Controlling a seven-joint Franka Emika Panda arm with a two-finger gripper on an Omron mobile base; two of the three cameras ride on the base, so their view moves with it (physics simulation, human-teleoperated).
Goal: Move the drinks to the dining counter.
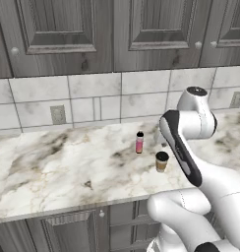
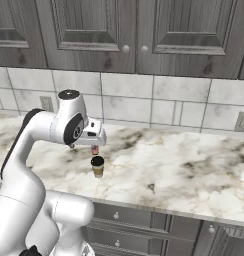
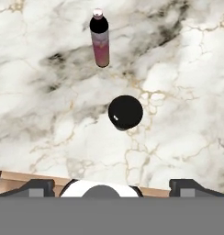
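The cup point(image 1: 162, 161) stands upright on the marble worktop point(image 1: 53, 162), its black lid facing straight up at the hand camera point(image 3: 125, 112). It sits toward the worktop's front edge, with a strip of bare marble between it and that edge. The bottle point(image 1: 139, 142) stands upright just behind the cup, toward the tiled wall point(image 1: 92, 98), close to it but not touching; from the right side it shows partly behind the arm point(image 2: 95, 149). Left of the cup the marble runs wide and bare. The claw point(image 3: 111, 186) hangs above the cup, released, its two tips spread wide at the bottom of the hand view and grasping nothing. Dark cabinets point(image 1: 68, 29) hang over the wall behind the bottle.
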